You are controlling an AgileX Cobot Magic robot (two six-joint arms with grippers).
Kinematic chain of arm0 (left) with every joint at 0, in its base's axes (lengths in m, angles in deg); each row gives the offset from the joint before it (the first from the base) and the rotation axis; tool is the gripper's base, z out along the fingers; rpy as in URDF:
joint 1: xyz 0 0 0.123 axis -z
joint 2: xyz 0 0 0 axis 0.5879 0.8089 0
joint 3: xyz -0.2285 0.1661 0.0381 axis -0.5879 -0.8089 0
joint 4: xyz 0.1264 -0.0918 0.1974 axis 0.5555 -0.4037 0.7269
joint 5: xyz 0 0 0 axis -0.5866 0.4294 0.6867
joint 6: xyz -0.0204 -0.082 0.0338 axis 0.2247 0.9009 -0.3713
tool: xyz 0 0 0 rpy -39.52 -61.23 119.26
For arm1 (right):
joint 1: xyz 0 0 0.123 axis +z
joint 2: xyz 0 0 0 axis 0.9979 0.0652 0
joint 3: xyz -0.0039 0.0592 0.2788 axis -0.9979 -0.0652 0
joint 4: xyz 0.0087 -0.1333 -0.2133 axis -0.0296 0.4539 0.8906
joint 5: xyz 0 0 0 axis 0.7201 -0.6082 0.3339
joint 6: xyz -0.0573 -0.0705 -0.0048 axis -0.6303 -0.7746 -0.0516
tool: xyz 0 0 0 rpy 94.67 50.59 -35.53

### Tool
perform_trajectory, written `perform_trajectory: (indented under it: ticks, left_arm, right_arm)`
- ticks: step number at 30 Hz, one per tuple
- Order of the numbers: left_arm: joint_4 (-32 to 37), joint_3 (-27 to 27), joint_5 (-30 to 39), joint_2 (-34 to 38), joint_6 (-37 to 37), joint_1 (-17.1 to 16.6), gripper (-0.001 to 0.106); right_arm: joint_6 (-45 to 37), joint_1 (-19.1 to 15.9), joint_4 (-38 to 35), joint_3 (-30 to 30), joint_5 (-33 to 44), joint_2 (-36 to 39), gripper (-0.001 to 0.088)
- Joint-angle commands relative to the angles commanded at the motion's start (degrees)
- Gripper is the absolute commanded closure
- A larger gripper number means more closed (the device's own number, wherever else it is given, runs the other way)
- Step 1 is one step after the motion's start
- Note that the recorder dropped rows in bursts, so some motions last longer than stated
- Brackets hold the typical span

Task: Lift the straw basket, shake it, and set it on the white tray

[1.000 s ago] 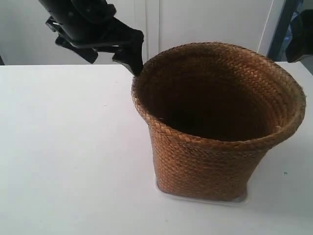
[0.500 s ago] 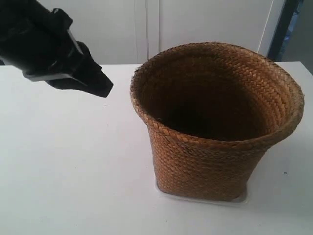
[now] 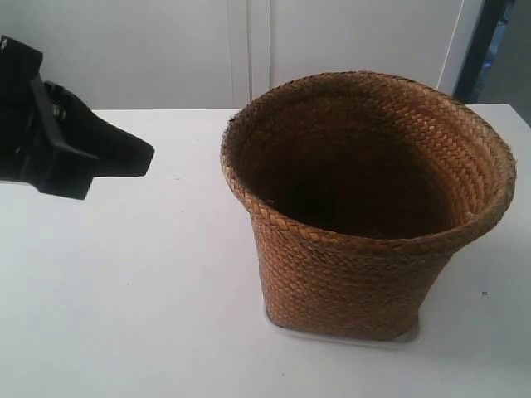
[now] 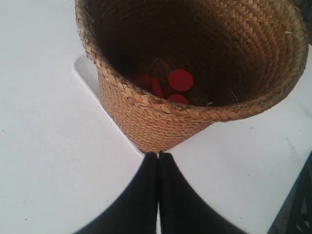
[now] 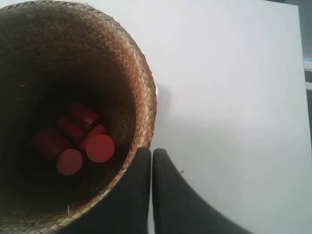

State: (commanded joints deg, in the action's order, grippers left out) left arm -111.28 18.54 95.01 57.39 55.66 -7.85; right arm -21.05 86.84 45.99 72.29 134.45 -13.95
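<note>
L claw [image 4: 157, 157]: fingers pressed flat together, nothing btwn them, pointing at the basket [image 4: 146, 122]. R claw [image 5: 150, 154]: also closed on nothing, tips by the basket rim, outside it. Basket stands upright on the white tray [image 3: 340, 337], whose edge pokes out under it. Red cylinders [image 5: 100, 147] lie in its bottom. The arm at the exterior view's left [image 3: 75, 153] sits at the basket's 9 o'clock, apart from it, over the table [image 3: 149, 290].
</note>
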Motion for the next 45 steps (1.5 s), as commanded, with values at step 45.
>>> perform_trajectory:
  ticks: [45]
  left_arm:
    - [5.4, -56.6, -35.0, -57.3, -5.7, -30.9, 0.104]
  right_arm:
    - [0.0, 0.0, 0.0, 0.0, -0.3, 0.0, 0.0854]
